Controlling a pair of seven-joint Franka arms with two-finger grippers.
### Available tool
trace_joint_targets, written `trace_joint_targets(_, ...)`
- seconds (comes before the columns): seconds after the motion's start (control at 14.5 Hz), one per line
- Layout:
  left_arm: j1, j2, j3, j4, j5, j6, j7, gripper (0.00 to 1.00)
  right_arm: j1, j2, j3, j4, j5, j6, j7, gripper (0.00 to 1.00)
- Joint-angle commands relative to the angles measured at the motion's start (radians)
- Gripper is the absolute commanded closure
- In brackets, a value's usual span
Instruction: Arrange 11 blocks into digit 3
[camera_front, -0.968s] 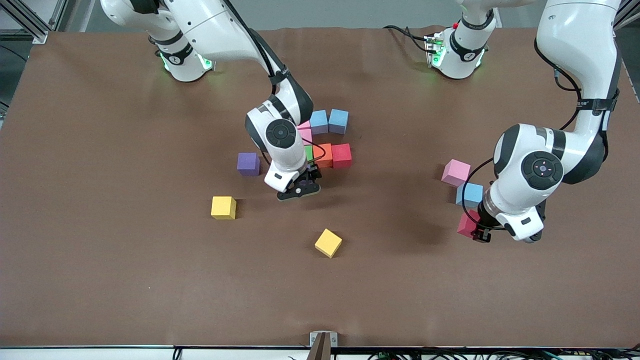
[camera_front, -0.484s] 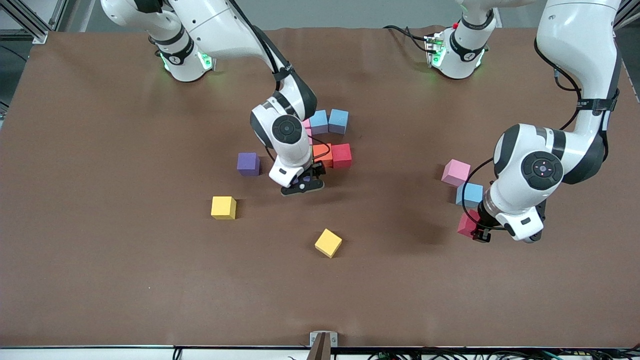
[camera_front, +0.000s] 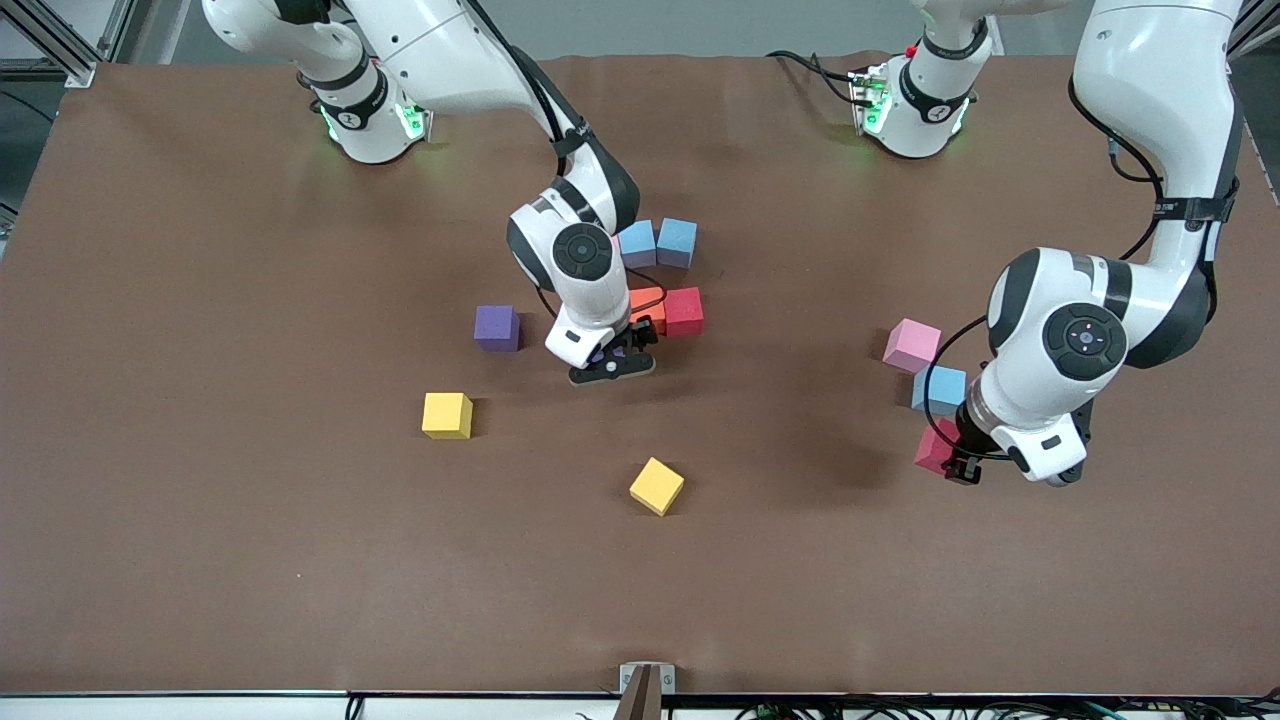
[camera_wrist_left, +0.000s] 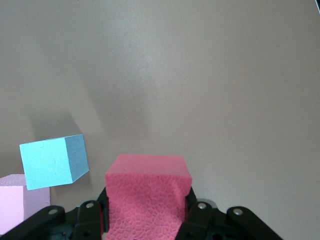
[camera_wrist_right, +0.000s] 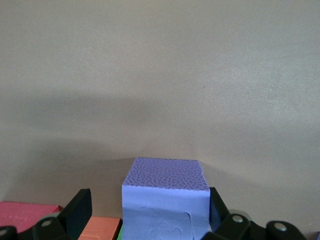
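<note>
Presently, near to far:

- Two yellow cubes (camera_front: 656, 486), lower middle of the frame: spares, not part of the figure.
- Left claw (camera_front: 952, 462), lower part of the frame at the left arm's end of the table: clenched on a red block (camera_front: 935, 447), likely the next piece to be carried over.
- Light blue block (camera_front: 940, 388) and pink block (camera_front: 911, 345), just above it: stock awaiting pickup.
- Right claw (camera_front: 612, 362), frame centre: spread, straddling a purple block (camera_wrist_right: 165, 200) with one finger clear of it, apparently seating it against the figure.
- Second purple block (camera_front: 496, 327), beside it: loose.
- The digit 3 (camera_front: 684, 310), centre to upper centre: unfinished, with orange and red cubes touching and blue cubes apart from them.
</note>
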Motion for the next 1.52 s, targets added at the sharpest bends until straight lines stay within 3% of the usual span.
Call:
trace_joint_targets(0.0, 0.008, 0.005, -0.005, 0.017, -0.020, -0.019, 0.029, 0.63, 0.014, -0.012, -0.002, -0.017, 0.014, 0.011, 0.033, 0.00)
trace_joint_targets(1.45, 0.010, 0.005, -0.002, 0.017, -0.020, -0.019, 0.031, 0.63, 0.019, -0.012, -0.001, -0.016, 0.016, 0.011, 0.071, 0.00)
